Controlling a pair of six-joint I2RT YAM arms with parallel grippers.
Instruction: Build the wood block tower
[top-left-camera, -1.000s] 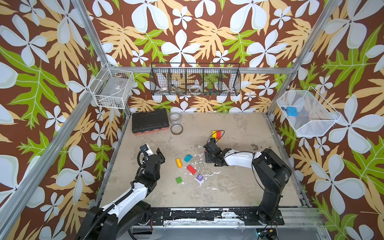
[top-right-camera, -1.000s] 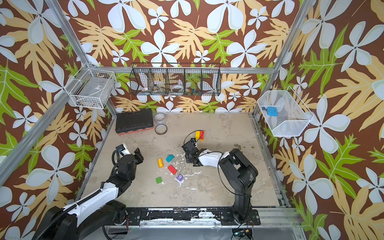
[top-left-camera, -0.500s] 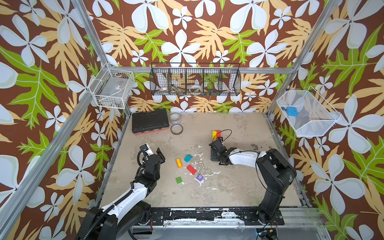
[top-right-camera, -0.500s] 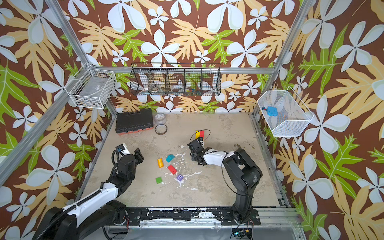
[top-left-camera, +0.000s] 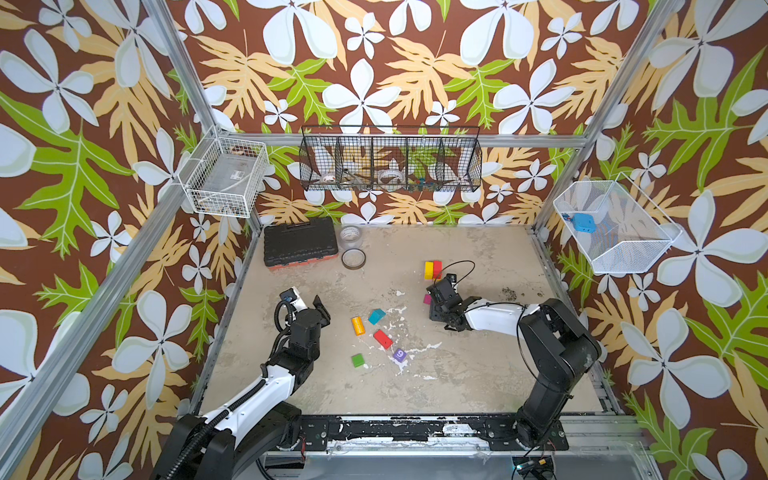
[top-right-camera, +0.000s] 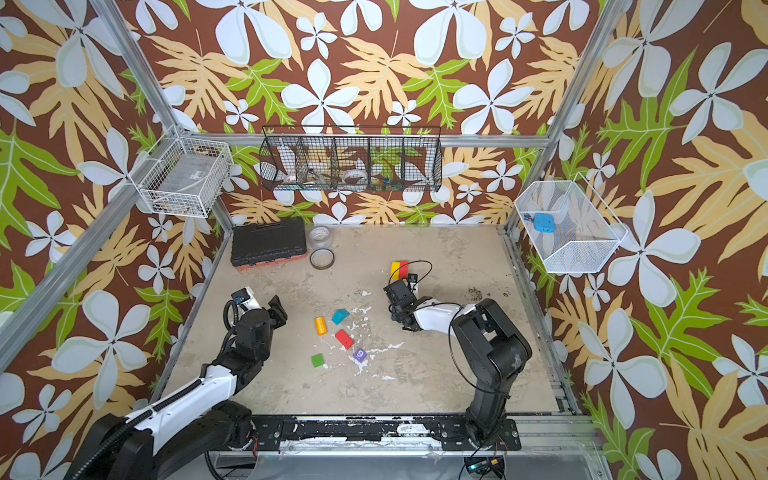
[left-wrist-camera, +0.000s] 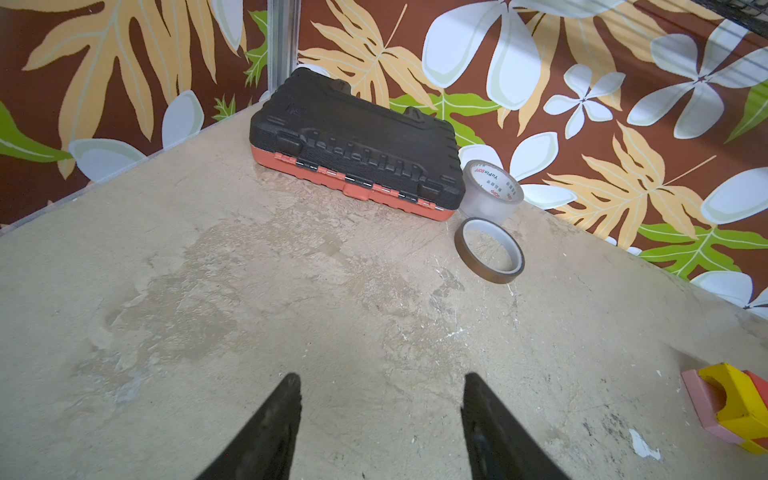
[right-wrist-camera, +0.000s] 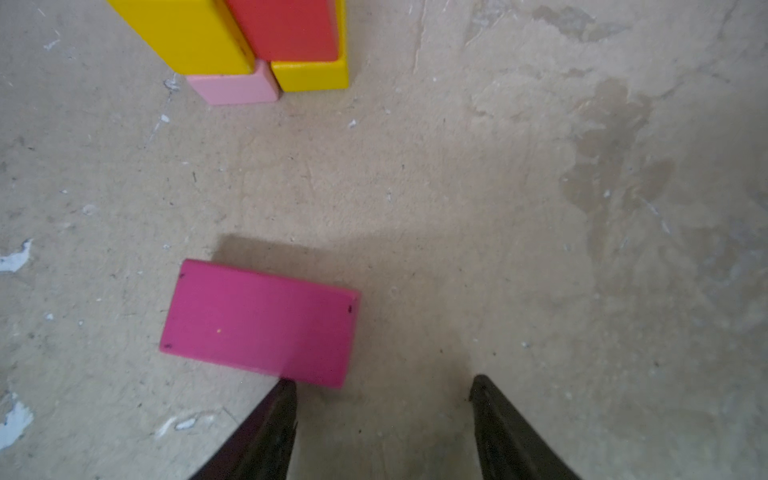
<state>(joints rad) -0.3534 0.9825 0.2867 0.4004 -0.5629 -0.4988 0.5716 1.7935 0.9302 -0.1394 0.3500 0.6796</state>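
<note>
Rightward and a little nearer the tower (top-left-camera: 433, 269), the right gripper (right-wrist-camera: 383, 379) has crept since a second ago; the left gripper (left-wrist-camera: 382, 375) has not stirred. Both have their jaws well apart and hold nothing. The magenta block (right-wrist-camera: 259, 322) lies flat on the table (right-wrist-camera: 498, 208) just ahead of the right gripper and off to one side, with its near edge at one fingertip (right-wrist-camera: 286, 395); whether they touch cannot be told. The yellow, red and pink tower stands beyond it.
</note>
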